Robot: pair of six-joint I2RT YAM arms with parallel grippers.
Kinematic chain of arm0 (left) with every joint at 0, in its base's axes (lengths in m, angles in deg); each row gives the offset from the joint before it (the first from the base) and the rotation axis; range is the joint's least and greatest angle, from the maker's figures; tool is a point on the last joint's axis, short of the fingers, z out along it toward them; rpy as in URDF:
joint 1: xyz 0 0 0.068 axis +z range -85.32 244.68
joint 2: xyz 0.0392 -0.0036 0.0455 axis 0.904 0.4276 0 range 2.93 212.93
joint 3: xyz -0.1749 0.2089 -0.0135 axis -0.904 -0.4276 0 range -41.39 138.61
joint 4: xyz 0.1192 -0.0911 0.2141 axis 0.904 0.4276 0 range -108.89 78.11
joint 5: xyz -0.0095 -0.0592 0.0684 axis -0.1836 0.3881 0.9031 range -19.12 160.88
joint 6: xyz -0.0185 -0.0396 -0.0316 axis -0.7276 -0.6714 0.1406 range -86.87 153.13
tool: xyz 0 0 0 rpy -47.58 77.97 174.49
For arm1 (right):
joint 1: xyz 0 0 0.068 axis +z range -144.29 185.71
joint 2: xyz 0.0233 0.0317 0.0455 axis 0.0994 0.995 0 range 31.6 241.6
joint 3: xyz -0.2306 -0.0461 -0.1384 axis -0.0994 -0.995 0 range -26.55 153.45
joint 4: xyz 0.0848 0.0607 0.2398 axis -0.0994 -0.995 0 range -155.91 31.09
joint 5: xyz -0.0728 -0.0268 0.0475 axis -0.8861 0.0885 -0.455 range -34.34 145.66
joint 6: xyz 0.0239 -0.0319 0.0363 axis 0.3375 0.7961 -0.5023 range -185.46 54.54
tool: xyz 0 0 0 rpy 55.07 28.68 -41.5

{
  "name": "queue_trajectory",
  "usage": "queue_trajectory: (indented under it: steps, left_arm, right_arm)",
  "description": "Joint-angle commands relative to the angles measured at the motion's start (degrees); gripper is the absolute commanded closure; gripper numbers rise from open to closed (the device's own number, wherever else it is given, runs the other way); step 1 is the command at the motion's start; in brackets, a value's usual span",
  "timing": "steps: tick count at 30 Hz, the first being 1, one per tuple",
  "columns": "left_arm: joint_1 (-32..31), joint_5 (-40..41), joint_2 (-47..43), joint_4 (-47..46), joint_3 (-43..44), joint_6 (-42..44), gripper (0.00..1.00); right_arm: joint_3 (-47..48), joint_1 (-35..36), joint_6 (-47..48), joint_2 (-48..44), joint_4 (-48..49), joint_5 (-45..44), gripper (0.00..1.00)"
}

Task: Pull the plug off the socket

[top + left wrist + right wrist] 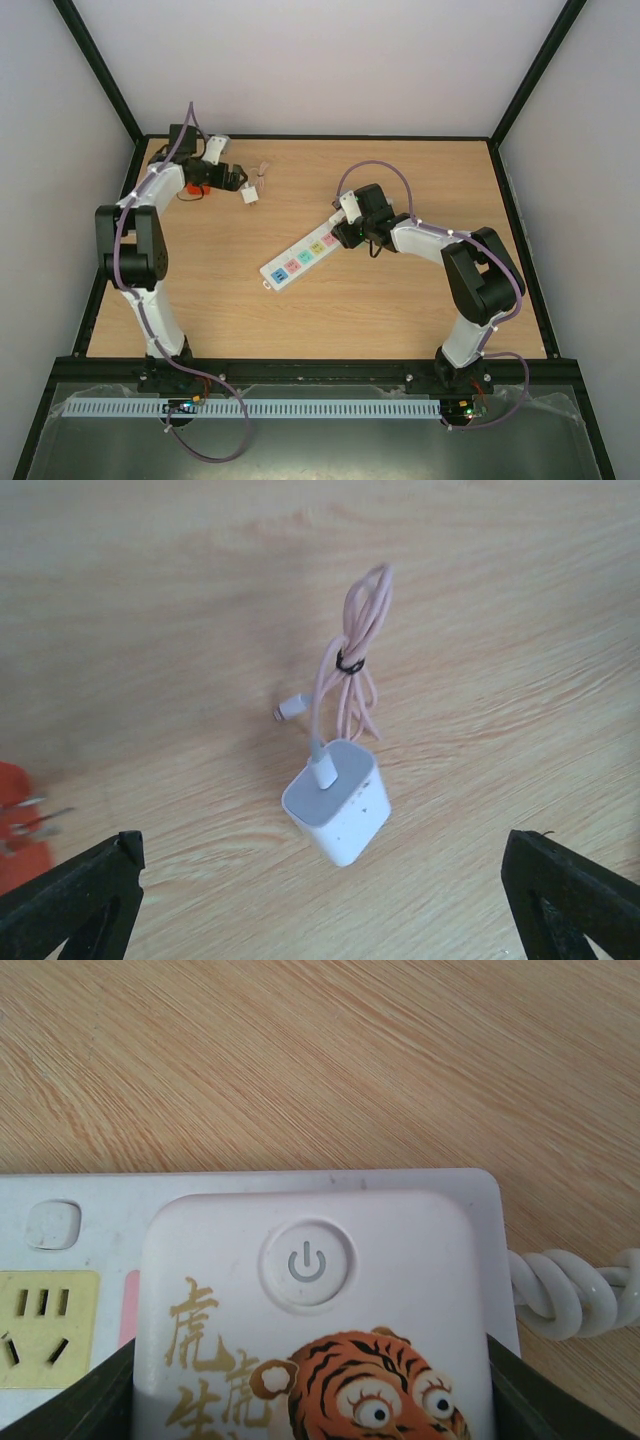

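Lying loose at 11 o'clock, plug is clear of socket at table centre. Left gripper just beside plug, jaws wide apart. Right gripper clamped on socket's 2 o'clock end. Pull looks done; only retreat left.

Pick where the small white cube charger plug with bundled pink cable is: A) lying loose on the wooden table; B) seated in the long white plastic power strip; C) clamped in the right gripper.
A: the plug lies on the table below the open left gripper, apart from the power strip.
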Motion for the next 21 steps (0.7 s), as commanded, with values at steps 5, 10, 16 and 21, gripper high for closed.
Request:
queue_trajectory:
  steps: [5, 10, 16, 21]
  left_arm:
    - [-0.6, 0.0, -13.0, -3.1, -9.0, 5.1, 0.00]
    - [-1.9, -1.4, -17.7, -3.1, -15.0, 8.1, 0.00]
    - [-4.6, -4.7, -20.8, -0.6, -19.0, 10.8, 0.00]
    - [-9.0, -5.3, -22.7, 0.9, -21.1, 11.6, 0.00]
  right_arm:
    - [-1.4, 0.4, 0.3, 1.0, -3.5, 2.1, 0.70]
    - [-1.3, 2.0, 0.7, 0.8, -3.9, 2.9, 0.70]
    - [-1.1, 4.4, 1.7, 1.1, -4.5, 3.8, 0.70]
    - [-0.4, 5.6, 2.0, 1.6, -5.7, 5.1, 0.63]
